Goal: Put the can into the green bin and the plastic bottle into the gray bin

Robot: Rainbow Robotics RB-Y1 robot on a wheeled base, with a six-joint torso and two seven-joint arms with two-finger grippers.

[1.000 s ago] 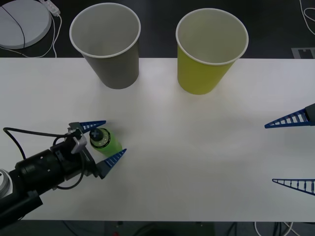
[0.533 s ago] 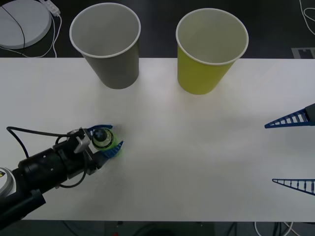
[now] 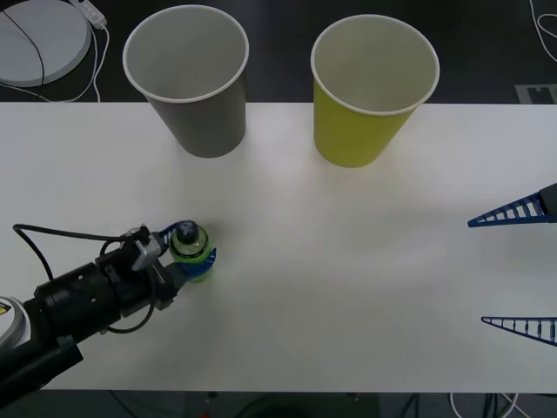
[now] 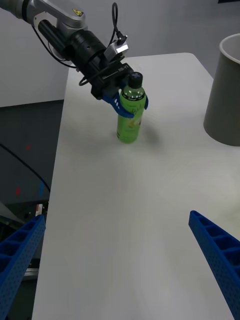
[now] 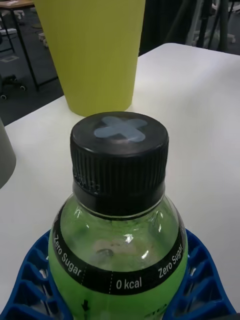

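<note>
The plastic bottle (image 3: pixel 190 247) stands upright on the white table at the front left, green liquid under a black cap (image 5: pixel 120 145). My left gripper (image 3: pixel 195 254) is shut on the bottle's upper body, with blue fingers (image 5: pixel 29 280) wrapped around both sides. In the right wrist view the bottle (image 4: pixel 131 114) rests on the table in that grip. The gray bin (image 3: pixel 187 78) stands at the back left and the green bin (image 3: pixel 372 87) at the back right, both upright and empty. At the table's right edge my right gripper (image 3: pixel 520 270) waits open and holds nothing. The can is out of view.
A white table (image 3: pixel 348 287) spreads between the bottle and the two bins. A round white disc with a cable (image 3: pixel 39 39) lies off the table at the back left. A black cable (image 3: pixel 61 233) loops over the left arm.
The left gripper's fingers have shut on the bottle, which stood between them open a second ago. The bottle has shifted slightly. The right arm has not moved.
</note>
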